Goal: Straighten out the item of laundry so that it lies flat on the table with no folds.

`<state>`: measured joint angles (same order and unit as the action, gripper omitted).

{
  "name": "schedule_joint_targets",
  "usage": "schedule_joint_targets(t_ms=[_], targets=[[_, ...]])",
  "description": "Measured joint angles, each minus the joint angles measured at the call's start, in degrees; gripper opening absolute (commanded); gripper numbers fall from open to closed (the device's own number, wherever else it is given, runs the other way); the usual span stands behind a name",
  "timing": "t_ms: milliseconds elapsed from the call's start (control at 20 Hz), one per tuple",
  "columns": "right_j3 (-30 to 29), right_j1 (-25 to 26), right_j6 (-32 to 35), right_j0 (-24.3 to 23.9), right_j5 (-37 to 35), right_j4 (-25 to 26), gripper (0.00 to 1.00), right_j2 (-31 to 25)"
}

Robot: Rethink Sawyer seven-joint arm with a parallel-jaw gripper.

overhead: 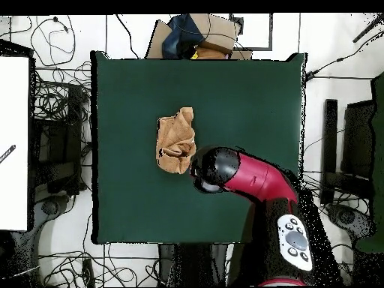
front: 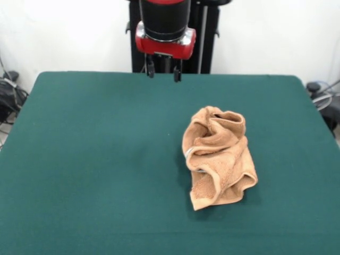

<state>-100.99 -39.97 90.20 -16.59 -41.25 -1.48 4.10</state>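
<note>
The tan-orange towel [front: 219, 155] lies crumpled in a bunched heap with several folds on the dark green table [front: 95, 159], right of the middle in the front view. A small whitish tag shows at its left edge. In the overhead view the towel [overhead: 176, 140] sits left of the middle of the table [overhead: 247, 97]. My gripper [front: 163, 72] hangs high above the table's far part, apart from the towel, with its two dark fingers spread and nothing between them. In the overhead view the red and black arm [overhead: 240, 176] covers the gripper.
The black pedestal [front: 204, 37] stands behind the table's far edge. Cables [overhead: 56, 105] and dark equipment [overhead: 352, 150] lie on the floor round the table. A cardboard box [overhead: 202, 34] sits beyond one edge, and a white panel [overhead: 15, 142] stands at the left.
</note>
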Motion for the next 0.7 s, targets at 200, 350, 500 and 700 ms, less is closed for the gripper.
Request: schedule_joint_targets(t_ms=[200,350,500,700], targets=[[0.0,-0.02,0.0,0.68,0.0,0.0,1.0,0.04],[0.0,-0.05,0.0,1.16,0.0,0.01,1.0,0.11],[0.0,-0.09,0.0,1.52,-0.01,0.01,1.0,0.12],[0.0,-0.03,0.0,1.71,0.0,0.0,1.0,0.13]])
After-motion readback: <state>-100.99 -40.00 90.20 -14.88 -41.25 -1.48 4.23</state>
